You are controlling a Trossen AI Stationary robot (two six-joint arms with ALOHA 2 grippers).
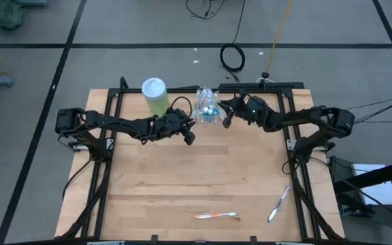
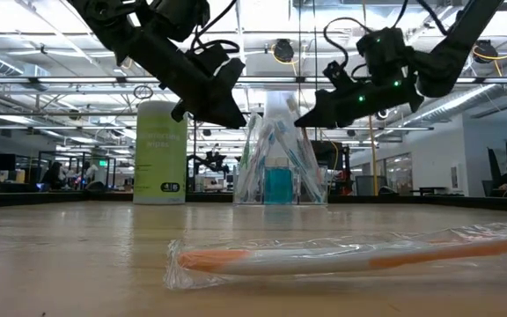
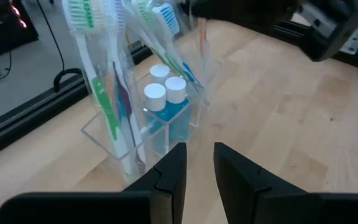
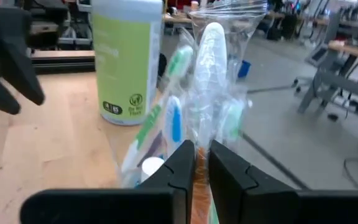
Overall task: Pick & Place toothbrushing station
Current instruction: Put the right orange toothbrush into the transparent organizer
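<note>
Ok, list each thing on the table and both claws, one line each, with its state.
clear organizer: upright at the table's far edge, packed with wrapped toothbrushes and white-capped blue tubes.
green canister: upright, lid on.
orange wrapped toothbrush: lying flat near the front.
second wrapped toothbrush: lying flat, front right.
left claw: open, empty, beside the organizer.
right claw: shut on an orange wrapped toothbrush in the organizer.

We are seeing 2 dark, jointed arms trailing looped black cables; the right gripper is glowing with small green lights, and the left gripper is showing flat black fingers.
</note>
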